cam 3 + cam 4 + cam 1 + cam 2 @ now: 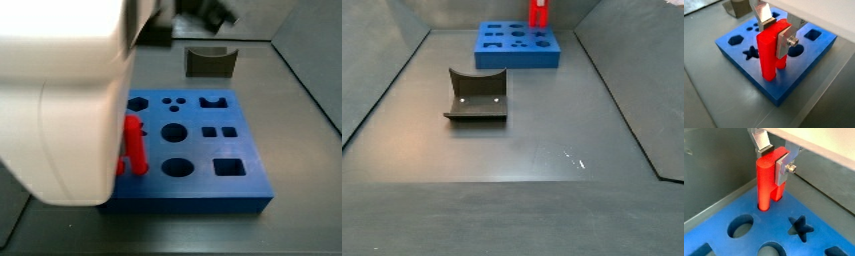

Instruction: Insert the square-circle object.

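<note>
The bright red square-circle object point(770, 50) stands upright, its two long pegs pointing down with their lower ends in the blue board point(784, 87), clamped between the gripper point(777, 31) plates. In a side view it rises at 12 o'clock point(539, 13).

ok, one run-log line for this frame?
gripper: shut on bright red two-peg plastic piece | piece: upright, peg tips at blue plastic board with shaped holes, near its edge | seating depth: cannot tell | dark grey-brown notched block: apart on floor
</note>
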